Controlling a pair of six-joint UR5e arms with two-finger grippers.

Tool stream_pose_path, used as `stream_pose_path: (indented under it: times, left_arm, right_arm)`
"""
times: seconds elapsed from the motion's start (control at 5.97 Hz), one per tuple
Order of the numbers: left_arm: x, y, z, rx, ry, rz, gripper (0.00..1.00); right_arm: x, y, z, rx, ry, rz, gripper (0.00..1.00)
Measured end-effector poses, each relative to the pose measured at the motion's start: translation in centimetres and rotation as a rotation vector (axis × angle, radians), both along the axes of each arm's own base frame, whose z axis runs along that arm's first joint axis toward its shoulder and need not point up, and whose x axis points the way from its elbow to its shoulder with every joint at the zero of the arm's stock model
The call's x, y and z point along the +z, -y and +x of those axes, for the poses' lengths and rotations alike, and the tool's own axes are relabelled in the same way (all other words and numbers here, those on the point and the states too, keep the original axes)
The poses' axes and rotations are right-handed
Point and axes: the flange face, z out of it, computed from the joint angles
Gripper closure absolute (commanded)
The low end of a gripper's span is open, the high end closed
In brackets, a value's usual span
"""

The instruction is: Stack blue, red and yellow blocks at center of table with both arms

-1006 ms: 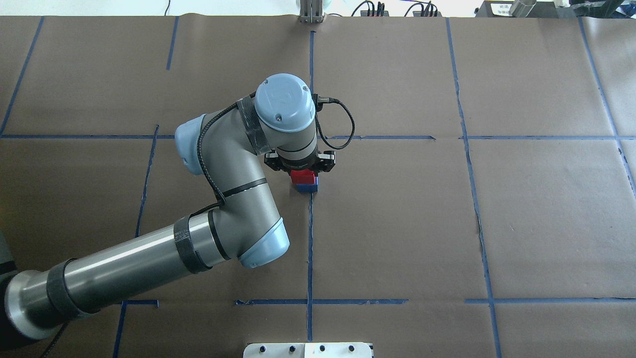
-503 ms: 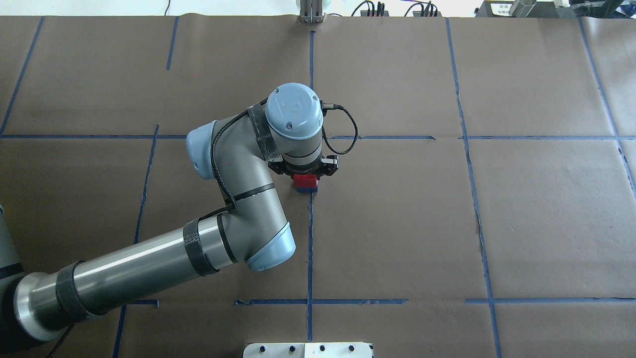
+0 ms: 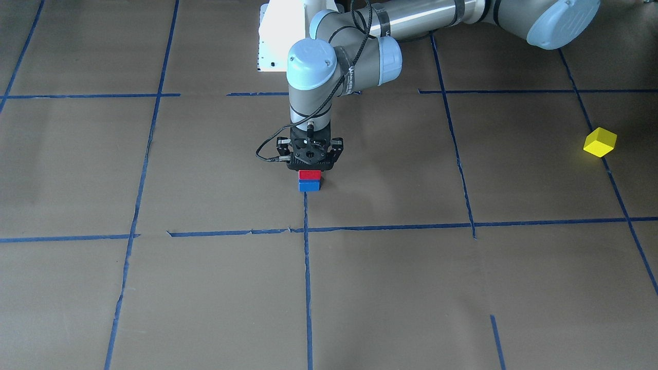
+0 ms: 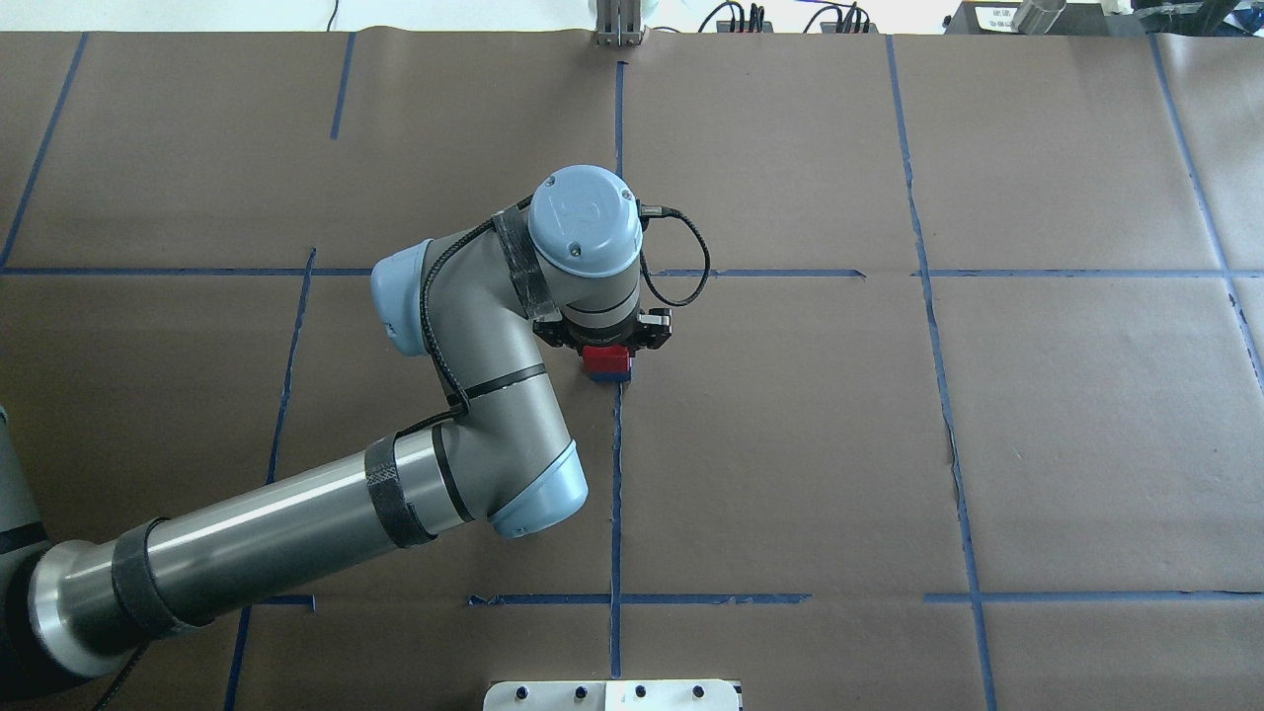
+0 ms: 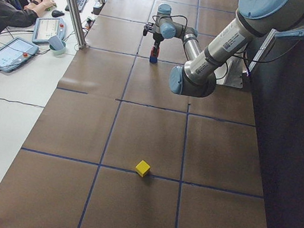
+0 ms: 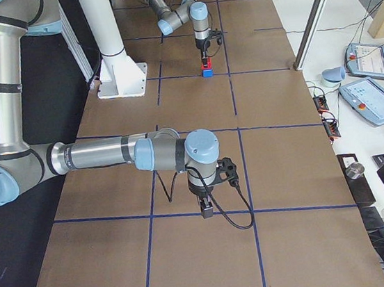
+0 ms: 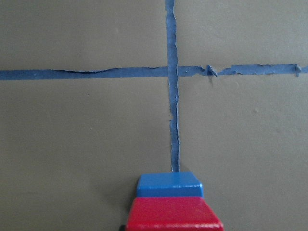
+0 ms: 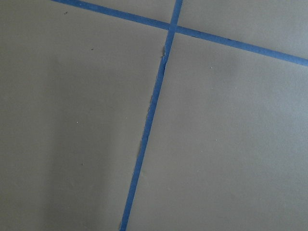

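One camera sits behind the robot's shoulders, looking forward and down on the brown paper-covered table (image 4: 889, 444). Another, on the operators' side, faces the robot and looks steeply down. Both take in the small red block (image 3: 310, 174) resting on the small blue block (image 3: 309, 185) beside the blue tape lines (image 4: 615, 474). Two distant cameras at the table's ends look along it and also catch those blocks. The left-end and front-facing ones share the yellow cube (image 3: 600, 142). The left wrist camera hangs close over the two blocks. The right wrist camera sees only table and tape, close up.
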Motion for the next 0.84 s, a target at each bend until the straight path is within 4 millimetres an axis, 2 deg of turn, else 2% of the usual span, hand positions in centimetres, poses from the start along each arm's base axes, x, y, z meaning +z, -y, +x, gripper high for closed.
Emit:
stream_pose_path:
  times: [0.17, 0.34, 0.67, 0.84]
  left_arm:
    - [-0.13, 0.02, -0.02, -0.005, -0.003, -0.004, 0.8]
    - [-0.22, 0.03, -0.03, -0.015, -0.005, -0.014, 0.75]
    - [-0.25, 0.05, -0.02, -0.025, -0.007, -0.025, 0.33]
    - [-0.24, 0.06, -0.01, -0.025, -0.007, -0.024, 0.16]
  right_arm:
    - [0.0, 0.0, 0.0, 0.0, 0.0, 0.0, 0.0]
    - [-0.01, 0.0, -0.01, 0.0, 0.001, 0.0, 0.0]
    - [0.0, 0.0, 0.0, 0.0, 0.0, 0.0, 0.0]
    - [0.0, 0.0, 0.0, 0.0, 0.0, 0.0, 0.0]
